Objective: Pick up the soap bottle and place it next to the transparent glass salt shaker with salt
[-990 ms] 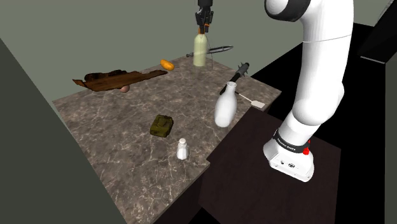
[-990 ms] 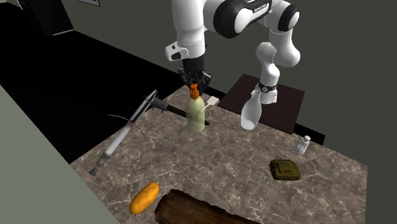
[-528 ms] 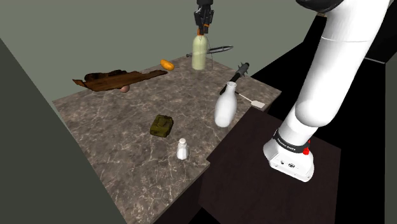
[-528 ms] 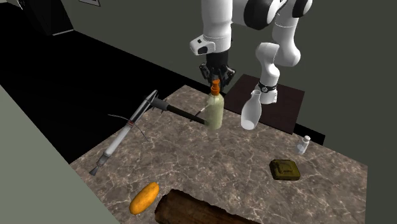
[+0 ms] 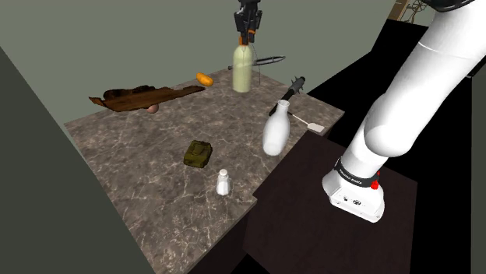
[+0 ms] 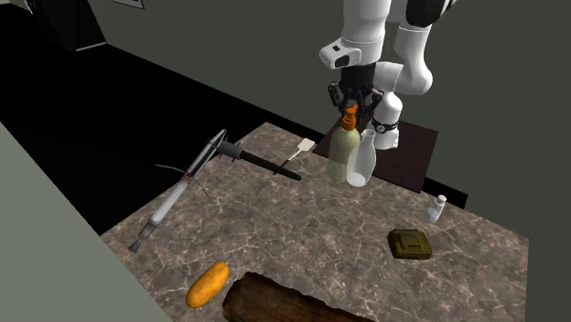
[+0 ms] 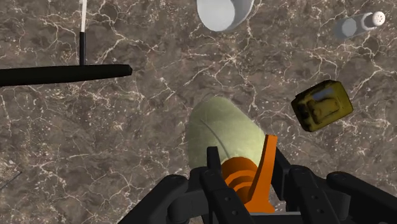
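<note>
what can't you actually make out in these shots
Salt shaker: too small in the shoulder view to tell what is in it.
White jug: the soap bottle covers its side in the second exterior view; the wrist view's edge cuts it off.
Soap bottle's base: hidden by its own body in the wrist view.
Wood slab: cut off by the second exterior view's bottom edge.

We see the soap bottle (image 6: 343,154), pale yellow-green with an orange pump top, upright and clasped at that top by the gripper (image 6: 351,103). The salt shaker (image 6: 437,209), small and pale with a lighter cap, stands upright near the worktop's (image 5: 140,156) edge, well apart from it.
</note>
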Robot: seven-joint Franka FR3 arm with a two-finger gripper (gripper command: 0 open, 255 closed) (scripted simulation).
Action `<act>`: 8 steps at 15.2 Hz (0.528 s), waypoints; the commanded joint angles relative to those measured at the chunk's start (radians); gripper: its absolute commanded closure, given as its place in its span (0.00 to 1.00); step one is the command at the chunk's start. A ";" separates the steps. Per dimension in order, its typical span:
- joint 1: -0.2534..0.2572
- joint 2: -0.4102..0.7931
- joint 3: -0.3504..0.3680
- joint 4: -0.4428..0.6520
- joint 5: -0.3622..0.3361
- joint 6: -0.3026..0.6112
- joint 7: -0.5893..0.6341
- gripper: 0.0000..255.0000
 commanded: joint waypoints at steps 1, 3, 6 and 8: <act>0.019 -0.048 0.021 -0.043 0.000 -0.003 0.042 1.00; 0.038 -0.090 0.044 -0.078 0.003 -0.010 0.084 1.00; 0.065 -0.148 0.081 -0.121 0.012 -0.022 0.147 1.00; 0.083 -0.182 0.106 -0.143 0.020 -0.032 0.191 1.00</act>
